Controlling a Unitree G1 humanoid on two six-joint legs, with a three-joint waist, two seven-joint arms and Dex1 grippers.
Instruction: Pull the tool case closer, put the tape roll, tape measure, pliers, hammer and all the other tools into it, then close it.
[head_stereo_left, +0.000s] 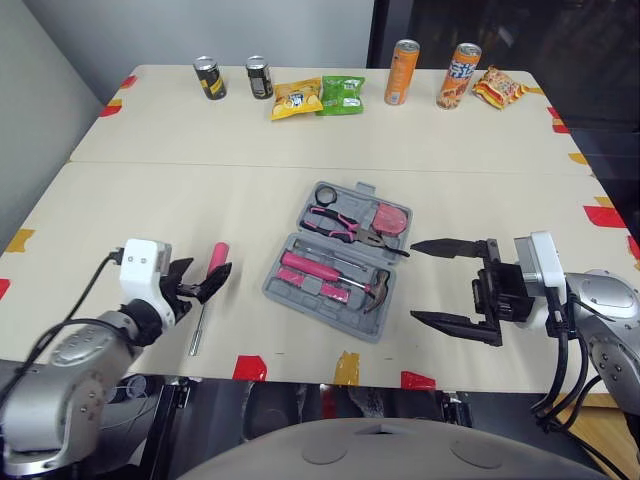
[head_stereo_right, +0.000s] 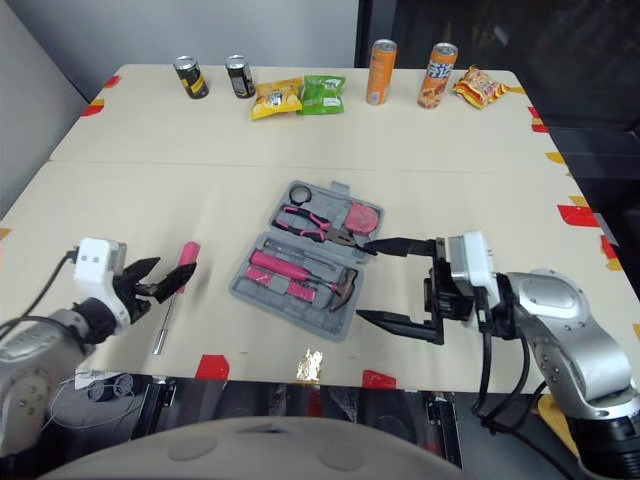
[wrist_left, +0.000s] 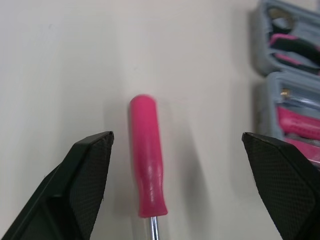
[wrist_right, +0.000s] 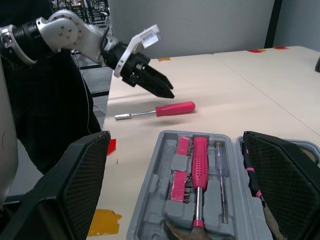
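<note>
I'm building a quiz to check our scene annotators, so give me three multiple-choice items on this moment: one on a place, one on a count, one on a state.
1. Where does the pink-handled screwdriver lie, relative to the tool case?
A. Inside it.
B. On the table, on the robot's left of it.
C. On the robot's right of it.

2. How many drink cans stand at the table's far edge?
A. Four.
B. Two.
C. Six.

3. The tool case is:
A. shut.
B. upside down.
C. open.

Answers:
1 B: it lies on bare table with the left tool open over it.
2 A: two are dark and two are orange.
3 C: the hammer and pliers show inside.
</note>
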